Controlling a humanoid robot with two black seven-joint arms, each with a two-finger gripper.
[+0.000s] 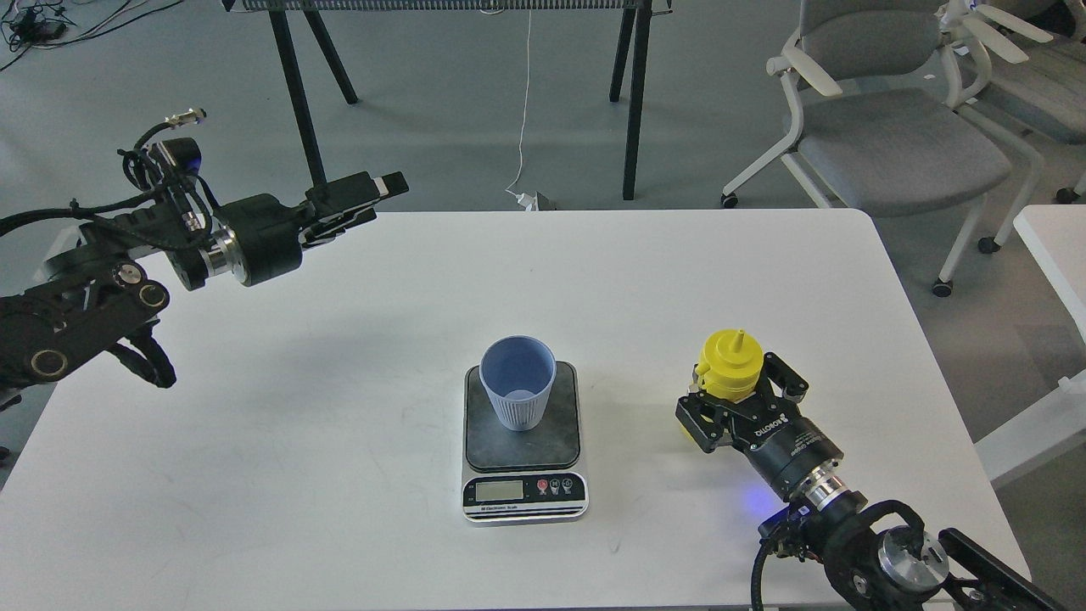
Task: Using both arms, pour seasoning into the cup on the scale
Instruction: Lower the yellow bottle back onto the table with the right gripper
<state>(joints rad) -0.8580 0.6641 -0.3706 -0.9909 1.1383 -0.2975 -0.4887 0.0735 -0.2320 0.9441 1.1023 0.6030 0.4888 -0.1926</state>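
Observation:
The light-blue ribbed cup [517, 395] stands upright on the dark plate of the scale [523, 445] at the table's front middle, and looks empty. My right gripper [736, 406] is shut on the yellow seasoning bottle [726, 367]. It holds the bottle nozzle up, low over the table right of the scale, about a scale's width from the cup. I cannot tell if the bottle's base touches the table. My left gripper [366, 197] hangs empty above the table's far left edge, seen side-on, with its fingers close together.
The white table [339, 475] has its right edge close behind my right arm. Grey office chairs [891, 136] stand beyond the far right corner. Black stand legs [632, 102] and a white cable are on the floor behind the table.

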